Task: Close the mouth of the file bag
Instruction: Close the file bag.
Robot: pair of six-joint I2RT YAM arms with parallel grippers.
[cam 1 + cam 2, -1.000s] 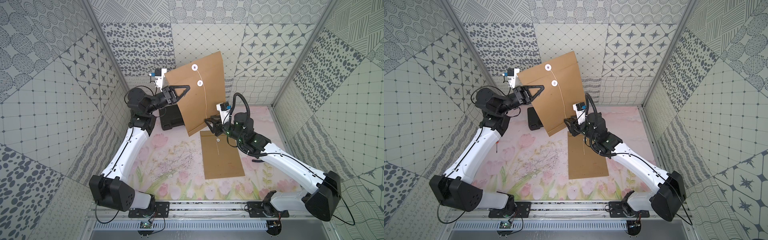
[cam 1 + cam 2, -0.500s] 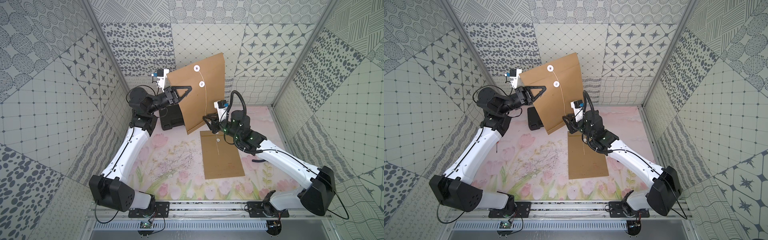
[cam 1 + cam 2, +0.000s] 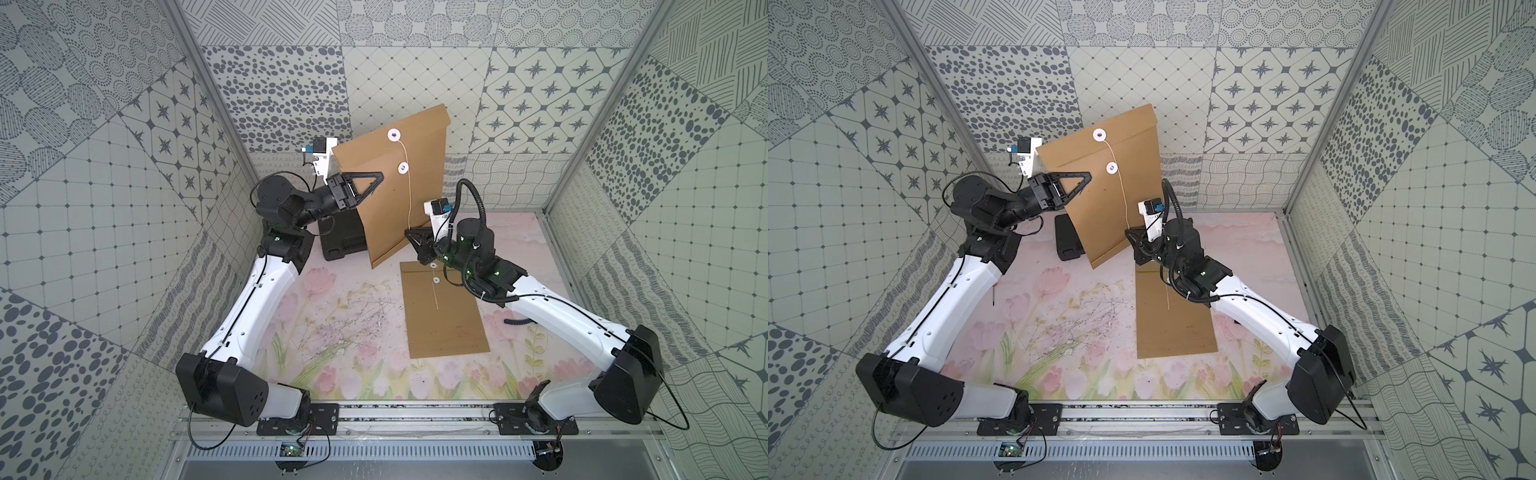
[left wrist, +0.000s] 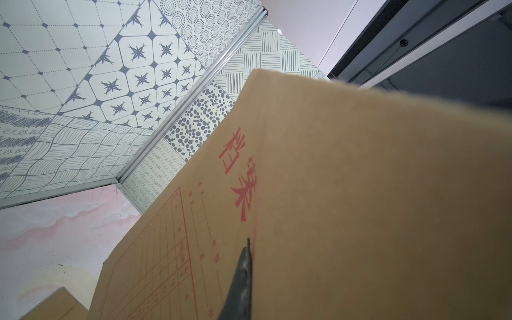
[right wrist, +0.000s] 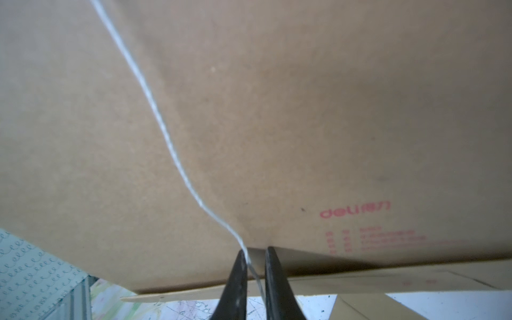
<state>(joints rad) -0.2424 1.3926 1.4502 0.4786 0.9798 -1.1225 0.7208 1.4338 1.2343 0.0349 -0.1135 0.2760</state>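
Note:
A brown file bag hangs upright above the back of the table. My left gripper is shut on its side edge; in the left wrist view one finger lies on the printed face. A white string runs from the top button past the lower button straight down. My right gripper sits at the bag's lower edge. In the right wrist view its jaws are closing on the string.
A second brown file bag lies flat on the flowered mat under my right arm. A black box stands behind the held bag. Patterned walls enclose the table on three sides.
My right gripper has moved a little sideways at the bag's lower edge and is closing on the hanging string. The left arm has shifted the bag slightly.

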